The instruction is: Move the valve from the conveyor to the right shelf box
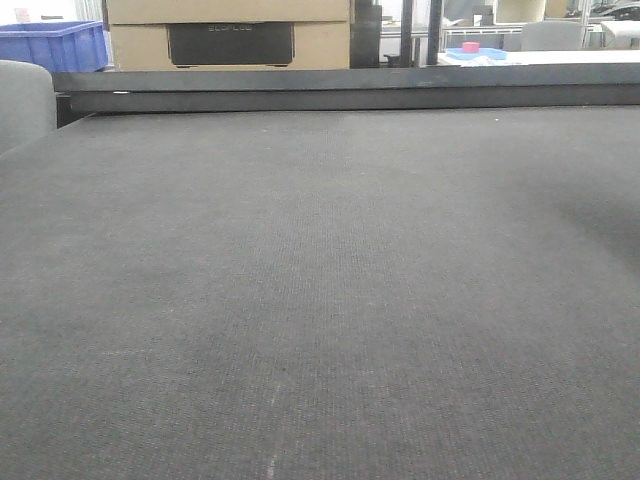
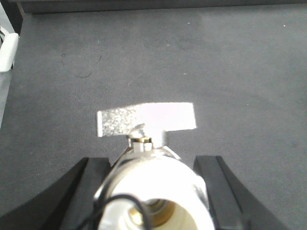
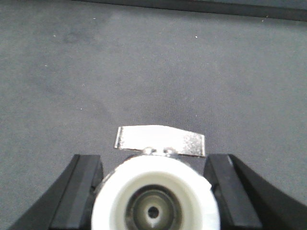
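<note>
**Dark belt bare ahead, a valve in each pincer**

Front view: the dark grey woven conveyor (image 1: 320, 300) lies bare, with a blue plastic bin (image 1: 50, 45) beyond.

Left wrist view: the left gripper (image 2: 147, 163) clamps a white round-bodied valve (image 2: 153, 189), silver handle forward, apparently for carrying.

Right wrist view: the right gripper (image 3: 153, 162) likewise clamps a second white valve (image 3: 153, 173) above the belt. No shelf box shows.

White silver-handled valve (image 2: 153, 178) and second valve (image 3: 156, 173) over grey conveyor (image 1: 320, 300)

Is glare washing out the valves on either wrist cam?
Left wrist view: valve overexposed, its handle blown white and soft. Right wrist view: second valve also glares white, but sharper. Front view: conveyor softly lit, no glare.
</note>
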You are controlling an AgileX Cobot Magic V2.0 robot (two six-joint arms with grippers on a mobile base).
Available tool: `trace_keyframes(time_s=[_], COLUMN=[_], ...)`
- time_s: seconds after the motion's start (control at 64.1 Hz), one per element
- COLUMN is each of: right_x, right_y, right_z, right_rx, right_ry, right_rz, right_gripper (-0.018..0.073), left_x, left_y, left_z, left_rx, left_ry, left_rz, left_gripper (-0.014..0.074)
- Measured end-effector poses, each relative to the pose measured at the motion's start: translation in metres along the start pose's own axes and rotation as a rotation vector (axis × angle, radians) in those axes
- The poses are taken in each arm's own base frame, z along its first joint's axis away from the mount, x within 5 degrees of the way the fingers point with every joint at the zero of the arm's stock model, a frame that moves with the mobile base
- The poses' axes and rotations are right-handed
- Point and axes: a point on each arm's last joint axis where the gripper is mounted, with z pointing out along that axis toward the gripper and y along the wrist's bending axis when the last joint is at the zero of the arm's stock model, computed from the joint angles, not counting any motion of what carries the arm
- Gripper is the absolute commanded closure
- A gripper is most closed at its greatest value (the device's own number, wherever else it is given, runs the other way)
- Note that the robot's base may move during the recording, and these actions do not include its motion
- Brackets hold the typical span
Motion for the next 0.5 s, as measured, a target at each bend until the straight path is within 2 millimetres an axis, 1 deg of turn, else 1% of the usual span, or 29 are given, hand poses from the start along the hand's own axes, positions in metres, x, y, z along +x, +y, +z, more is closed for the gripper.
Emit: trace_keyframes(time_s=[0.499], right_x=[-0.0002], right_y=[0.0000], right_z=[0.0000], right_rx=[0.000], right_ry=[-0.002], right_rz=[0.000], right_gripper=[0.0721], left_x=[0.0011], left_y=[0.0000], left_z=[0.0000], left_rx=[0.001], left_ry=[0.012], left_rz=[0.001], left_gripper=[0.0708])
